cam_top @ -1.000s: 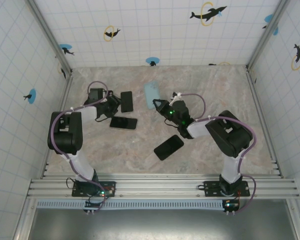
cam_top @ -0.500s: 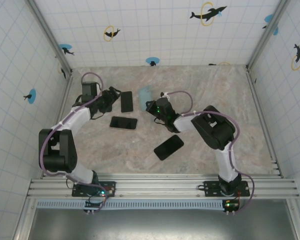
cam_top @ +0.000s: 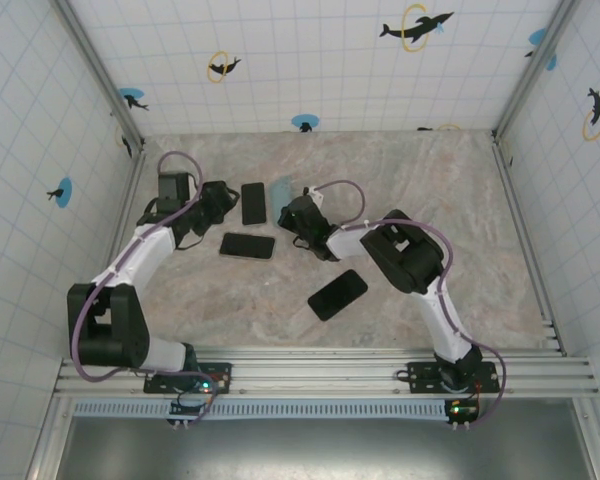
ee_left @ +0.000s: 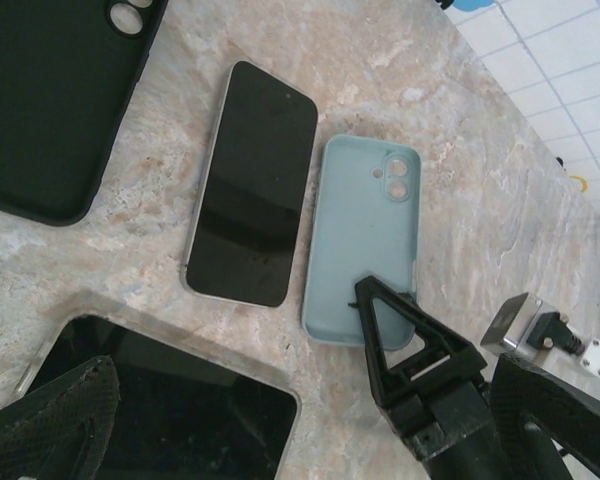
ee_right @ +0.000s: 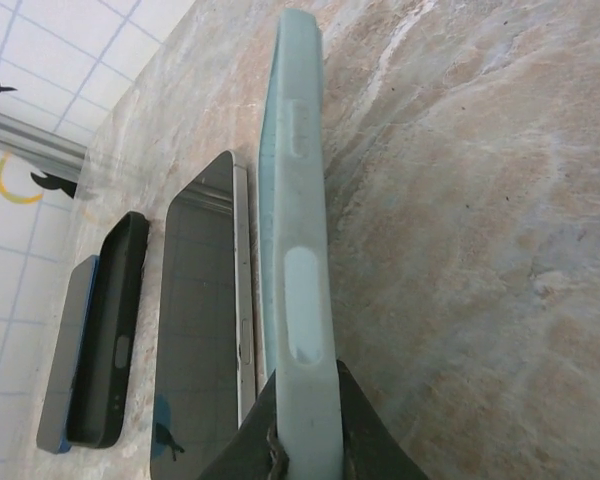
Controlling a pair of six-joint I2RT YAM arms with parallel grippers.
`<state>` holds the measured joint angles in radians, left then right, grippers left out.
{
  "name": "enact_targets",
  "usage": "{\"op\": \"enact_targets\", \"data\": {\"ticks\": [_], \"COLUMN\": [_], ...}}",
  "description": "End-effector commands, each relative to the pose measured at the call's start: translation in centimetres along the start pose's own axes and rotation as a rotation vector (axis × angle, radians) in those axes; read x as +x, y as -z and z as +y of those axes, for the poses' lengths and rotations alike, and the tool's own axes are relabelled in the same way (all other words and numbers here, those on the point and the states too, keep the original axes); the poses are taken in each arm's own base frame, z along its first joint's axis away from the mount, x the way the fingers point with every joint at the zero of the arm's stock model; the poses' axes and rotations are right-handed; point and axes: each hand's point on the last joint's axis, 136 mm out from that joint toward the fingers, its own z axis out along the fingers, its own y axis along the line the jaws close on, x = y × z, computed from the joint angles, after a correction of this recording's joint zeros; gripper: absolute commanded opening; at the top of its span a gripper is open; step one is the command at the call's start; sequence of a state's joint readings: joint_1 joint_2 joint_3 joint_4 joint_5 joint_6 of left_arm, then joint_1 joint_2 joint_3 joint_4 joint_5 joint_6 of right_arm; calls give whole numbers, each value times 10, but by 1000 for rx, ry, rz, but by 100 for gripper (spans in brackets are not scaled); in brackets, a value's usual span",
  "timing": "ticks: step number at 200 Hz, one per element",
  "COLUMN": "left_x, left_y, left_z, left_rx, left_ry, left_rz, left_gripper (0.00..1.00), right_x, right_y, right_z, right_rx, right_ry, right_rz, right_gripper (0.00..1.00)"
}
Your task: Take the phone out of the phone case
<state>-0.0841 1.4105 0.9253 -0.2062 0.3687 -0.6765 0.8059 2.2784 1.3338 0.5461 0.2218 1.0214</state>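
phone case (ee_left: 365, 235): pale blue, long axis runs front-to-back on the table (cam_top: 430, 200), camera cutout at the end away from the right arm
phone (ee_left: 252, 225): out of the case, dark screen up, lying flat just beside the case and parallel to it
right gripper (cam_top: 296, 213): clamped on the case's near short end
left gripper (cam_top: 218, 198): jaws spread wide, holding nothing, next to a black case (ee_left: 50, 90)
markings: dolphin stickers (cam_top: 416, 27) on the walls; can't make out any writing on the phone or case
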Motion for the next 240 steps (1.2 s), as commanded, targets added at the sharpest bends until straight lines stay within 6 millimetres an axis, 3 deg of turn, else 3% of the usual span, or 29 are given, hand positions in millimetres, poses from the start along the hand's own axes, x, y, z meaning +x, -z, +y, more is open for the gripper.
{"op": "enact_targets", "data": {"ticks": [1, 65, 131, 138, 185, 240], "left_x": [7, 12, 14, 13, 15, 25], "left_y": [7, 10, 7, 6, 4, 5], "left_z": [8, 10, 9, 8, 9, 16], "left_rx": [-27, -27, -15, -12, -9, -28], "left_ry": [-19, -25, -22, -24, -15, 8], "left_rz": [9, 14, 34, 33, 46, 66], "left_gripper": [98, 98, 98, 98, 98, 98], "right_x": [3, 10, -2, -12, -19, -22], "right_y": [-12, -13, -5, 2, 0, -9], "right_z": [-1, 0, -5, 6, 16, 27], "right_rx": [25, 51, 119, 100, 79, -22], "right_ry": [18, 179, 427, 437, 503, 500], "right_rz": [-23, -4, -1, -17, 17, 91], "right_gripper": [15, 30, 50, 50, 59, 59]}}
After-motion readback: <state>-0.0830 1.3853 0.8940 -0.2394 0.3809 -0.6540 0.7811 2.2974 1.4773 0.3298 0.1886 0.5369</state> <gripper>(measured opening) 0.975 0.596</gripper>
